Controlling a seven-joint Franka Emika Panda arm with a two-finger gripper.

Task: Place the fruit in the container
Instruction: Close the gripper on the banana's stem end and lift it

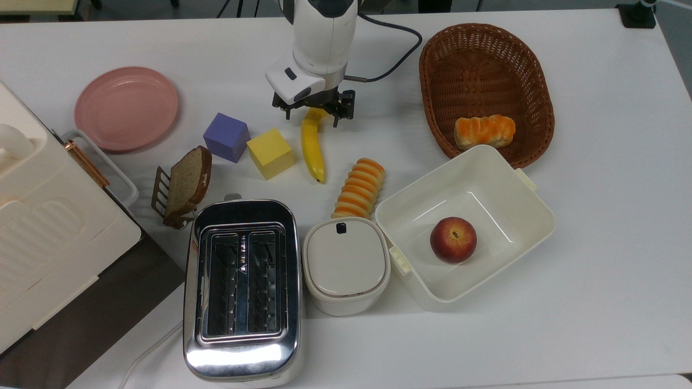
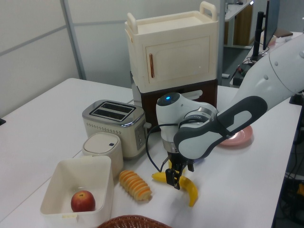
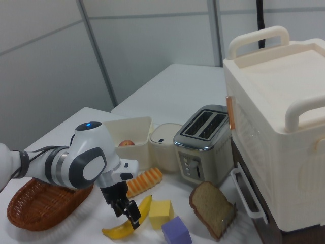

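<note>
The fruit, a long yellow banana (image 1: 312, 148), lies on the white table between a yellow cube and a striped bread roll. My gripper (image 1: 312, 116) is down over the banana's far end, open, with one finger on each side of it. The left view has the gripper (image 2: 173, 179) low over the banana (image 2: 190, 189), and the right view has the gripper (image 3: 127, 211) at the banana (image 3: 119, 231) as well. The container, a cream-white square tub (image 1: 532, 208), stands at the top view's right with a red-yellow apple (image 1: 453, 239) inside.
A striped bread roll (image 1: 359, 188) lies between banana and tub. A yellow cube (image 1: 270, 153) and purple cube (image 1: 226, 136) sit to the top view's left of the banana. A wicker basket (image 1: 486, 59), lidded white box (image 1: 346, 265), toaster (image 1: 241, 286), bread slice (image 1: 186, 183) and pink plate (image 1: 126, 108) stand around.
</note>
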